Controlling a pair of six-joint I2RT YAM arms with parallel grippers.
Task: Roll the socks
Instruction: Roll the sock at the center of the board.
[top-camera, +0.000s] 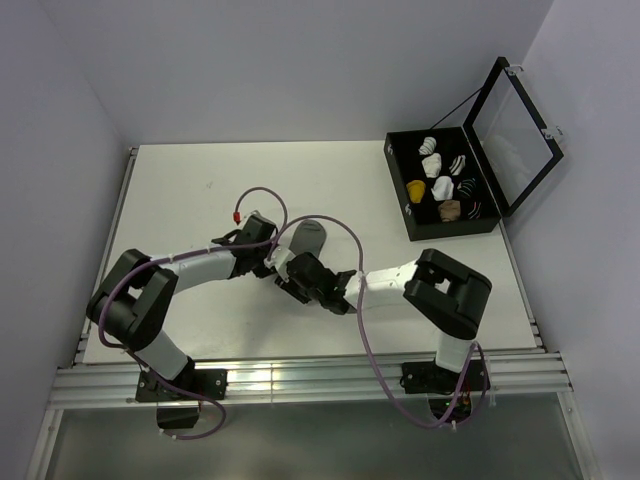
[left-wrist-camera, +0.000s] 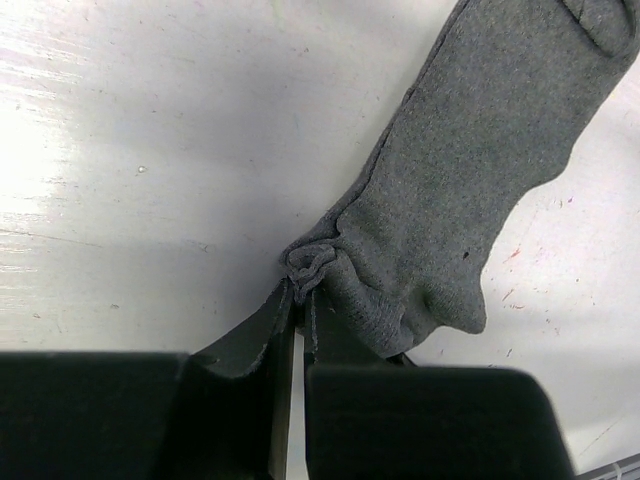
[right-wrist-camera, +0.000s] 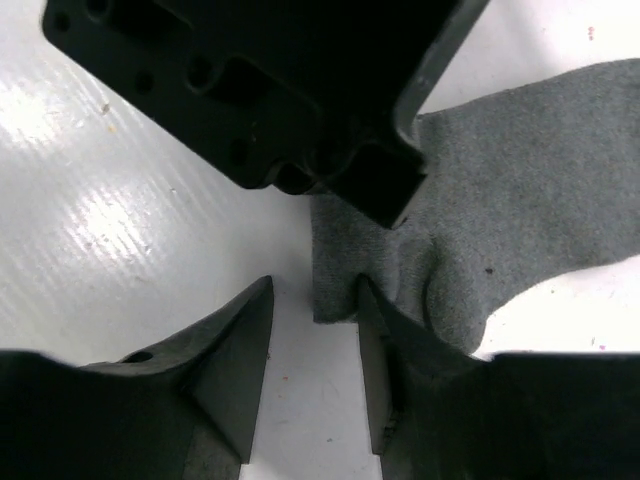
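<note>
A plain grey sock (top-camera: 306, 238) lies flat on the white table, mid-centre. My left gripper (left-wrist-camera: 300, 292) is shut on a bunched bit of the grey sock's (left-wrist-camera: 470, 170) near edge, and shows in the top view (top-camera: 274, 262). My right gripper (right-wrist-camera: 315, 292) is open at the same end of the sock (right-wrist-camera: 520, 190), and shows in the top view (top-camera: 300, 274). One corner of the sock lies between its jaws, and its right fingertip (right-wrist-camera: 368, 292) touches the fabric. A mustard-yellow bundle (top-camera: 416, 189) sits in the black box.
An open black box (top-camera: 400, 200) stands at the back right, its clear lid (top-camera: 515, 125) raised. It holds white, striped and tan sock bundles. The left gripper's black body (right-wrist-camera: 270, 90) hangs just above my right jaws. Both arms meet at the table's middle.
</note>
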